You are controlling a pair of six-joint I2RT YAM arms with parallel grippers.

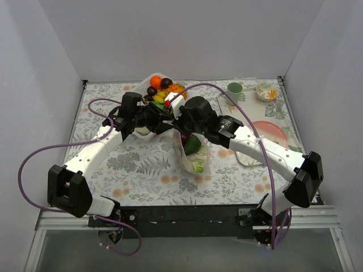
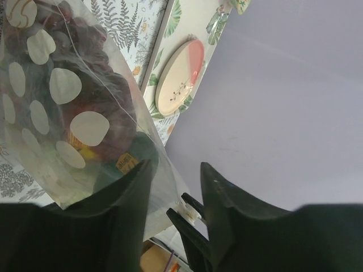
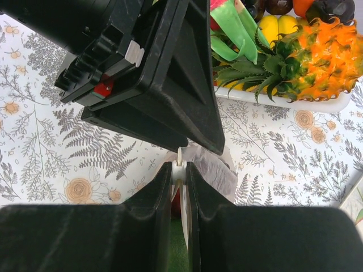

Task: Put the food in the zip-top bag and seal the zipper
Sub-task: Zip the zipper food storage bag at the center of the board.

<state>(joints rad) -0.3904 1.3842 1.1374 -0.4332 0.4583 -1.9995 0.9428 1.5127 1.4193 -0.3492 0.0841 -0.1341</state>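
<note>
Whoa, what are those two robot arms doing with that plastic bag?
They are packing toy food into a clear bag. The right gripper is pinched shut on the bag's top edge. The left gripper is open right next to it, with the bag's edge between its fingers. Some food is already inside, like a green piece. More toy fruit sits in the white tray behind.

bag (image 1: 198, 162) 1 | tray (image 1: 148, 80) 1 | cup (image 1: 235, 88) 1 | plate (image 1: 271, 131) 1 | bowl (image 1: 265, 90) maybe 1
</note>
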